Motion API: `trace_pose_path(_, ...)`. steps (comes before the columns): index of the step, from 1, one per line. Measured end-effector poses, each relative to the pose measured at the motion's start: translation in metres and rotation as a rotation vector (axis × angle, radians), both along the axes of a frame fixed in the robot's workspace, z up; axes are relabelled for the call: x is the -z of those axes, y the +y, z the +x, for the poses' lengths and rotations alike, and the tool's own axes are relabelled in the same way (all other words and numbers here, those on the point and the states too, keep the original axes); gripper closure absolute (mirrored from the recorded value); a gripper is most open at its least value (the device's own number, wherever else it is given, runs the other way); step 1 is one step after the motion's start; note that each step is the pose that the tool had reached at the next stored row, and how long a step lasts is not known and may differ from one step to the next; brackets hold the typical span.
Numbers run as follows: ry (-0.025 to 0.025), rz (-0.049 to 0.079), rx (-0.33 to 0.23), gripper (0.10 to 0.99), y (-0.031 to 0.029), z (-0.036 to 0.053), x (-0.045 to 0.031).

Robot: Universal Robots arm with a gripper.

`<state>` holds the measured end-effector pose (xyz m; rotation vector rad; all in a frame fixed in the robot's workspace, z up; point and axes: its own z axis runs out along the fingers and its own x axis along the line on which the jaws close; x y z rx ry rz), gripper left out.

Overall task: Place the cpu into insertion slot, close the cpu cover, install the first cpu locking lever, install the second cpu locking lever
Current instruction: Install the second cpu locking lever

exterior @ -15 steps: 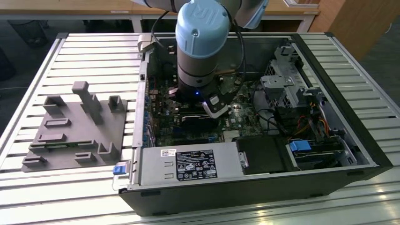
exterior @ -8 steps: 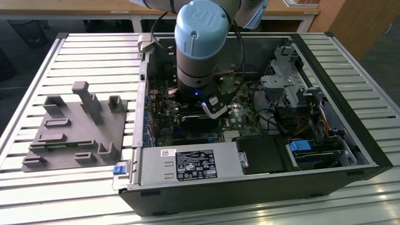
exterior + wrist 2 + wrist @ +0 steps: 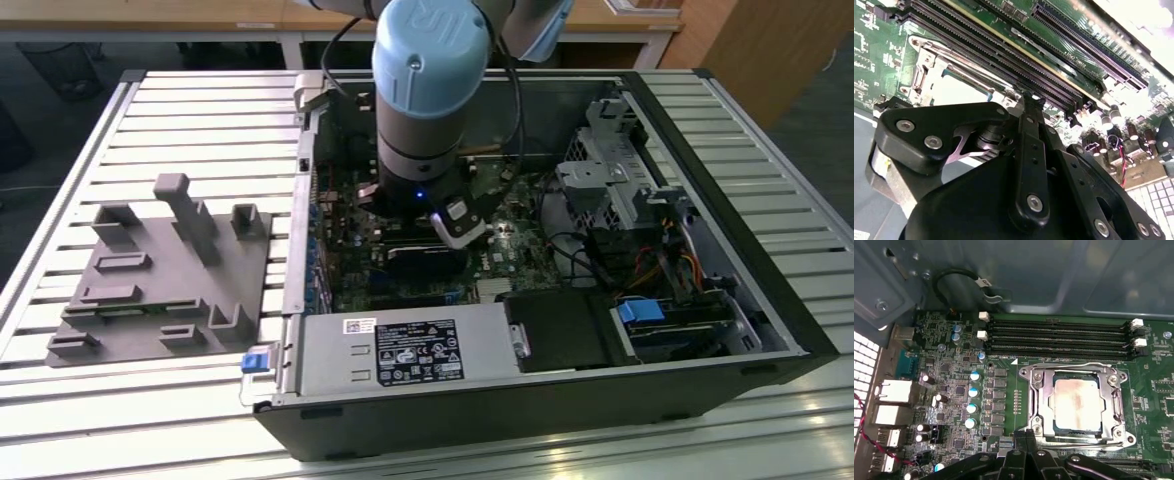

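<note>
Claw [image 3: 1026,437] pinched narrow, fingertips together, holding nothing — down inside the open case [image 3: 747,375], at the socket's edge by a locking lever [image 3: 1089,443]. Cpu [image 3: 1077,405] seated in the slot [image 3: 1041,405], cover [image 3: 1114,405] closed flat over it — memory slots [image 3: 1059,340] just beside.

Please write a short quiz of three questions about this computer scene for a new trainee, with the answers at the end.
1. True or false: the cpu already lies in its socket.
2. What frames the chip: A) the cpu cover, closed over it, B) a fan, C) a cable?
3. Fill in: on the motherboard, the long black memory slots run ____ the socket.

Key
1. True.
2. A.
3. Beside. In the first wrist view the gripper is at the socket's edge, near a thin wire lever.
</note>
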<state>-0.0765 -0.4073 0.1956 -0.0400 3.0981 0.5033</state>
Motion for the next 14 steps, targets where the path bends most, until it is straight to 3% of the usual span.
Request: trace_pose_path(14,-0.0001,0.000,0.000,0.980,0.0001,0.0000,-0.0129)
